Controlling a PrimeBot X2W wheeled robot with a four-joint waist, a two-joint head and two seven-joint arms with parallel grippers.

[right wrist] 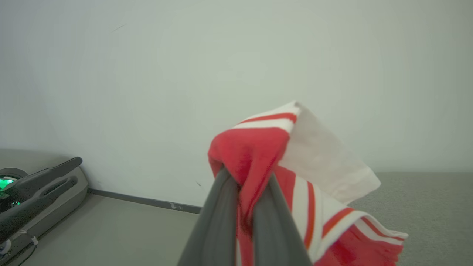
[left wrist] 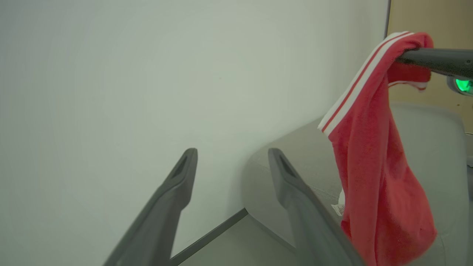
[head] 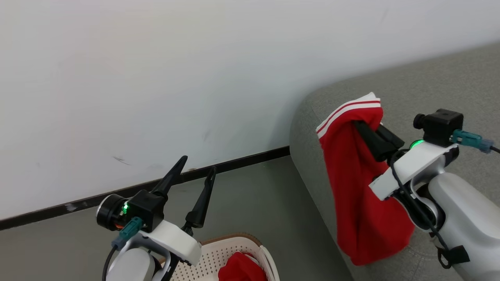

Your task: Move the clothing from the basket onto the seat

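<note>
My right gripper (head: pixel 365 128) is shut on a red garment with white stripe trim (head: pixel 357 195). The cloth hangs from its fingers against the rounded end of the grey seat (head: pixel 429 86). In the right wrist view the gripper (right wrist: pixel 245 175) pinches a bunched fold of that clothing (right wrist: pixel 255 151). My left gripper (head: pixel 198 164) stands open and empty above the cream perforated basket (head: pixel 234 240). A second red garment (head: pixel 242 269) lies inside the basket. In the left wrist view the open gripper (left wrist: pixel 232 153) points at the wall, with the hanging garment (left wrist: pixel 377 166) to the right.
A white wall with a dark baseboard (head: pixel 234 164) runs behind the grey floor (head: pixel 254 203). The floor strip between basket and seat is narrow. My left gripper (right wrist: pixel 44 177) lies low at the left of the right wrist view.
</note>
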